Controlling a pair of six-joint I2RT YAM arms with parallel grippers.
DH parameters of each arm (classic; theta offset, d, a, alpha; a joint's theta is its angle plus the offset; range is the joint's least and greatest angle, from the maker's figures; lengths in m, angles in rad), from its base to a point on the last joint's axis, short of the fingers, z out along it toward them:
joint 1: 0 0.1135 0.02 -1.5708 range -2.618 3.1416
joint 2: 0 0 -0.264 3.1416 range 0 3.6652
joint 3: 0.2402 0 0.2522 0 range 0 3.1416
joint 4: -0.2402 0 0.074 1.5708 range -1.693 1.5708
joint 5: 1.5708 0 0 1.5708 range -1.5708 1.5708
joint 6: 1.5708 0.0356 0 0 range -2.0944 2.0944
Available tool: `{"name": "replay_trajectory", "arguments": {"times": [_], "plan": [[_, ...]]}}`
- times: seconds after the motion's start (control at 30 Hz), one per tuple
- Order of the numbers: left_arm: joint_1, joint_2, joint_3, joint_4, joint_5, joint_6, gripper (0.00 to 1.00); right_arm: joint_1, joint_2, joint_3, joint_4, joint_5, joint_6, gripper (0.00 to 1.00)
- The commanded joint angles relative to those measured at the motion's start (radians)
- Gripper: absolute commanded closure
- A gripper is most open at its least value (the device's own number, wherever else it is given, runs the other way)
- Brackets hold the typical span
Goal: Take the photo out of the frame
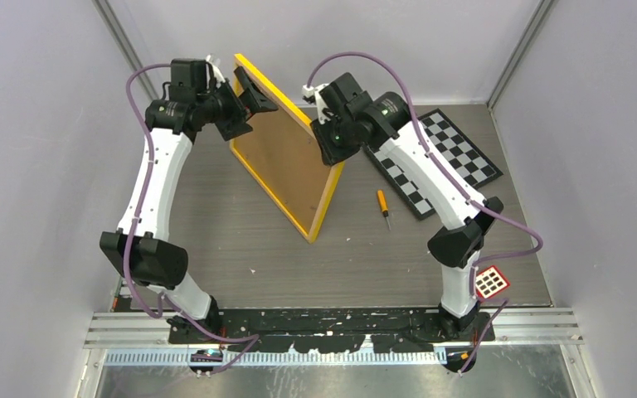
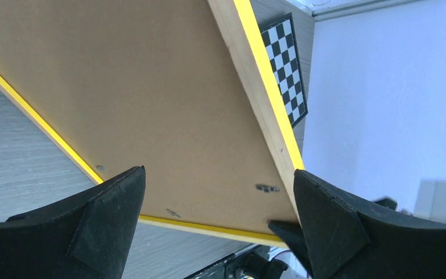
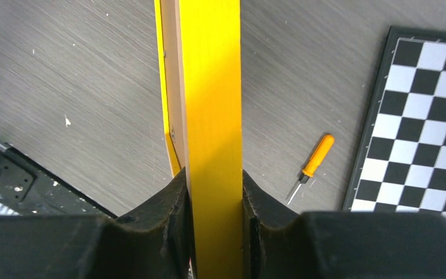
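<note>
A: Where do we stand? Start with the big things.

B: We have the grey desk (image 1: 216, 240). The yellow-orange frame (image 1: 286, 157) stands on it on one long edge, leaning, roughly in the middle between our two arms. Its brown backing board (image 2: 151, 99) faces our left arm. The checkerboard (image 1: 456, 157) lies flat off to the right, apart from the frame.

A: And the photo?

B: We cannot see it in any view. The backing board sits in place inside the yellow border, so we judge that the photo is shut in behind it, facing away from us.

A: What are our claws doing?

B: Our right claw (image 3: 213, 186) is clamped across the frame's yellow rim, one finger on each side, and we take it to be what keeps the frame upright. Our left claw (image 2: 219, 173) is spread wide before the backing board near a corner and grips nothing.

A: Anything smaller?

B: An orange-handled screwdriver (image 1: 383, 207) lies on the desk between frame and checkerboard, untouched. Small metal clips (image 2: 266, 188) show along the back's edge; we cannot tell whether they are turned aside.

A: So how far along are we?

B: Early, we think. The frame is raised and steadied. Freeing the back, lifting it off and drawing the photo out are all left.
</note>
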Motion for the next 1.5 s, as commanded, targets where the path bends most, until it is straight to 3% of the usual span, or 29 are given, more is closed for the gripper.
{"name": "replay_trajectory", "arguments": {"times": [0.0,0.43,0.63,0.73,0.87,1.07,1.17,1.3,1.4,1.47], "plan": [[0.005,0.016,0.025,0.034,-0.019,-0.127,0.00,0.077,-0.030,0.046,0.055,0.237,-0.147,1.00],[0.008,-0.016,-0.102,-0.035,-0.069,-0.211,0.01,0.282,-0.116,-0.146,0.223,0.449,-0.316,1.00],[0.027,-0.031,-0.145,-0.034,-0.074,-0.234,0.36,0.308,-0.115,-0.168,0.233,0.437,-0.349,1.00],[0.032,-0.031,-0.143,-0.032,-0.081,-0.234,0.47,0.315,-0.106,-0.175,0.224,0.399,-0.353,1.00],[0.034,-0.032,-0.153,-0.033,-0.088,-0.226,0.54,0.324,-0.098,-0.187,0.206,0.314,-0.349,0.98],[0.067,-0.052,-0.199,-0.026,-0.056,-0.184,0.88,0.327,-0.100,-0.211,0.174,0.218,-0.344,0.69],[0.088,-0.070,-0.250,-0.020,-0.026,-0.150,1.00,0.327,-0.110,-0.231,0.162,0.176,-0.329,0.48],[0.130,-0.104,-0.370,0.036,0.069,-0.085,1.00,0.309,-0.120,-0.243,0.148,0.092,-0.298,0.18],[0.182,-0.113,-0.463,0.062,0.156,-0.015,1.00,0.263,-0.124,-0.234,0.121,-0.048,-0.279,0.04],[0.214,-0.100,-0.513,0.049,0.213,0.035,1.00,0.218,-0.120,-0.214,0.094,-0.165,-0.268,0.01]]}}
